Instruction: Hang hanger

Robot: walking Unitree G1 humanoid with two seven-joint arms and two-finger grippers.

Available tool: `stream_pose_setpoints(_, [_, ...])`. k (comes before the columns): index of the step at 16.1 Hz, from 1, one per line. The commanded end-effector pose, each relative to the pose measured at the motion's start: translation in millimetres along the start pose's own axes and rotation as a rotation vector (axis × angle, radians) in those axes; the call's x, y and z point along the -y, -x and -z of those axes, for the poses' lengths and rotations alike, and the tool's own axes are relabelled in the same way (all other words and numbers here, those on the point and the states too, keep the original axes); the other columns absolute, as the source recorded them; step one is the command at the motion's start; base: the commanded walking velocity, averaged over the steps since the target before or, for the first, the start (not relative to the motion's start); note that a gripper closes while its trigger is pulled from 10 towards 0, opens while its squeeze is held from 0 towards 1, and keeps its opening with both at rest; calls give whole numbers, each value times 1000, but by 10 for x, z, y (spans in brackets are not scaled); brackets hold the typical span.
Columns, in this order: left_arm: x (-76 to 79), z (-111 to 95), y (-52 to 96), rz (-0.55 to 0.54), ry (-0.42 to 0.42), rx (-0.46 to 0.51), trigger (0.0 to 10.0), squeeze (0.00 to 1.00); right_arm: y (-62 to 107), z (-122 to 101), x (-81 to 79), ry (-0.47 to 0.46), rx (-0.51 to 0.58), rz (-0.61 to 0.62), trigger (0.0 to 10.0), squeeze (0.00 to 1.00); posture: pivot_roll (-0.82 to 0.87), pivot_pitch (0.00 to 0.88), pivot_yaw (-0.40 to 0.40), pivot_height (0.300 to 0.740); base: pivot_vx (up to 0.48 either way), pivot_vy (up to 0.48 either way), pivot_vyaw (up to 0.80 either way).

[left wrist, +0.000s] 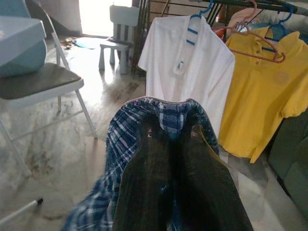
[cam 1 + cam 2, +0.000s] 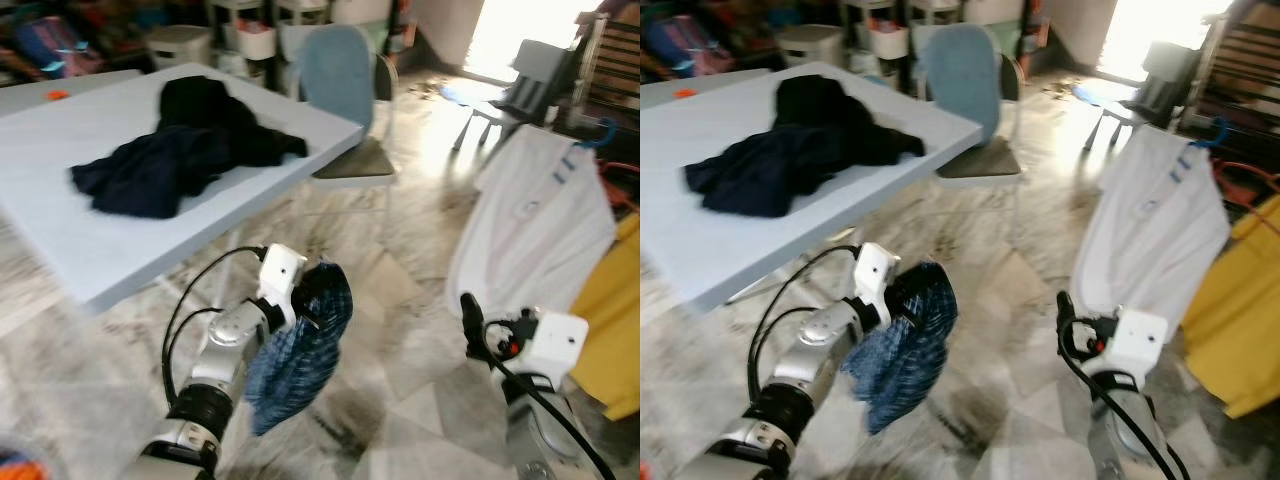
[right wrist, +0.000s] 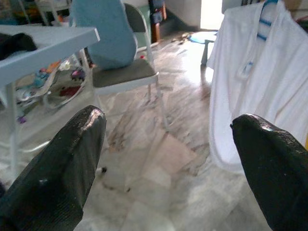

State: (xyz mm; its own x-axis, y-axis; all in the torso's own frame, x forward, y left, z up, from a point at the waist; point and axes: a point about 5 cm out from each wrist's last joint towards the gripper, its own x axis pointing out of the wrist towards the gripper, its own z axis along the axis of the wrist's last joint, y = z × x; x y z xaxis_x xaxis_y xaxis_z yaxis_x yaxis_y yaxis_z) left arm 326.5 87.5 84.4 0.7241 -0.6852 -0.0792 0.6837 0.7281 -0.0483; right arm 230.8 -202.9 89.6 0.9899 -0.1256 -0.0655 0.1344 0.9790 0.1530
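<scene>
Two pincers, left [image 1: 168, 159] clamped on blue plaid shirt [image 2: 300, 350], right [image 3: 168, 168] wide apart, empty

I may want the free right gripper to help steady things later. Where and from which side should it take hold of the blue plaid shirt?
Probably the hanging lower part of the blue plaid shirt, approached from the robot's right side. The left gripper already pinches the top, and the cloth droops freely below it. The right gripper is open and faces open floor on that side.
</scene>
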Motion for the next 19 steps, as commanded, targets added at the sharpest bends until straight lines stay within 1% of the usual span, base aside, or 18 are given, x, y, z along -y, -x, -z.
stream_pose_setpoints(1, [-75,21,70,-18,-18,-12,10000,0,18,-31,-2,29,25,16,10000,0,69,0,-45,740,428,0,-800])
stream_pose_setpoints(3, [-140,94,167,-54,-12,-37,10000,0,66,-53,78,100,37,39,10000,0,67,0,-45,740,426,0,-800])
stream_pose_setpoints(4, [-171,140,226,-75,-4,-50,10000,0,88,-57,126,105,36,52,10000,0,67,0,-45,740,424,0,-800])
stream_pose_setpoints(5, [-218,227,346,-114,4,-74,10000,0,127,-68,210,121,37,75,10000,0,63,0,-44,740,428,0,-800])
stream_pose_setpoints(6, [-239,298,459,-140,-6,-88,10000,0,152,-81,275,130,37,94,10000,0,64,0,-45,740,428,0,-800])
stream_pose_setpoints(7, [-232,339,561,-150,-45,-89,10000,0,171,-91,330,146,39,106,10000,0,68,0,-51,740,435,0,-800])
stream_pose_setpoints(8, [-215,359,591,-152,-46,-89,10000,0,177,-94,353,151,38,113,10000,0,73,0,-56,740,450,0,-800])
stream_pose_setpoints(9, [-201,381,595,-162,-28,-92,10000,0,174,-94,366,156,37,116,10000,0,74,0,-61,740,446,0,-800])
stream_pose_setpoints(10, [-186,382,577,-161,-29,-91,10000,0,165,-94,359,158,35,112,10000,0,74,0,-63,740,450,0,-800])
stream_pose_setpoints(11, [-176,351,511,-164,-25,-80,10000,0,130,-107,325,158,39,98,10000,0,71,0,-67,740,454,0,-800])
stream_pose_setpoints(13, [-173,318,468,-167,-25,-70,10000,0,111,-122,307,157,44,90,10000,0,67,0,-68,740,454,0,-800])
stream_pose_setpoints(15, [-186,248,395,-168,-26,-53,10000,0,108,-121,306,157,45,88,10000,0,58,0,-65,740,459,0,-584])
stream_pose_setpoints(16, [-197,228,358,-170,-20,-52,10000,0,126,-111,308,166,41,83,10000,0,55,0,-64,740,428,0,0])
stream_pose_setpoints(19, [-185,205,311,-165,-19,-45,10000,0,128,-106,313,167,39,84,10000,0,52,0,-61,740,428,0,0])
